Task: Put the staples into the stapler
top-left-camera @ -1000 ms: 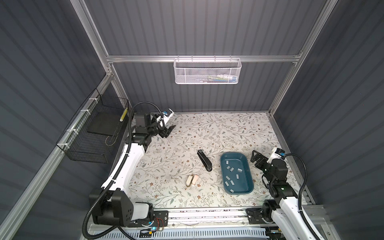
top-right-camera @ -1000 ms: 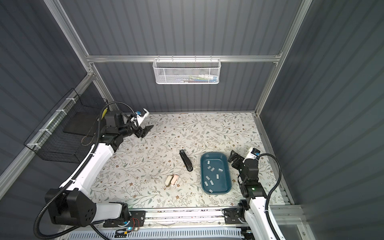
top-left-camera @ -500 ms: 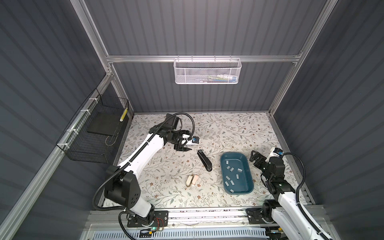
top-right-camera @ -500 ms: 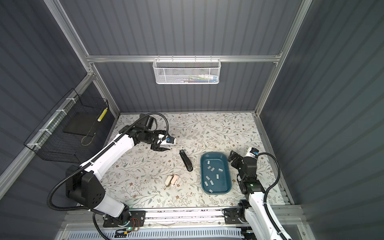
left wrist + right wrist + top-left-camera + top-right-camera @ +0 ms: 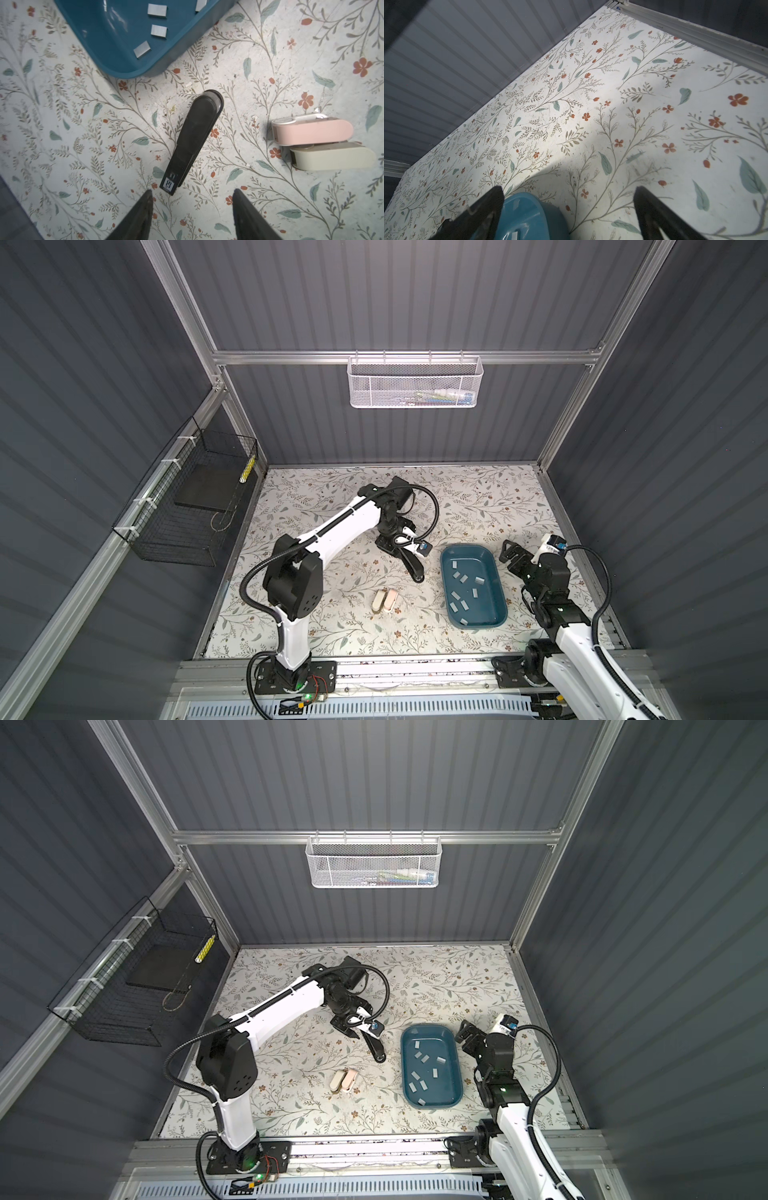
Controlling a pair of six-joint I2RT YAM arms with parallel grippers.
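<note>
- Left wrist view: the left gripper [image 5: 192, 191] is over the worktop [image 5: 259, 62], its fingers spread with nothing between them.
- Dead ahead lies the black stapler [image 5: 195, 137], shut and flat on the floral surface. Its square labelled end sits just beyond the fingertips, nearer one finger than the other, and I can see no contact.
- In both top views the same gripper [image 5: 409, 545] hangs over the stapler's far end [image 5: 374, 1046], with the rounded nose pointing at the front edge.
- The staples [image 5: 157, 9] are all loose in the teal tray [image 5: 128, 73], just beside the stapler's nose. In a top view they lie scattered on the tray floor [image 5: 486, 610], none picked up.
- Over on the other side, the right gripper [image 5: 569, 189] is spread wide and empty, just outside the tray's far corner.
- My read: this is the opening step, reaching for the stapler, and loading has not begun.
- Next move, I'd say: shift forward until the fingers straddle the narrow body, drop, then pinch it steady so the top can be swung open.
- A pink stapler [image 5: 311, 129] and a cream stapler [image 5: 332, 159] sit touching each other, well clear of the action.
</note>
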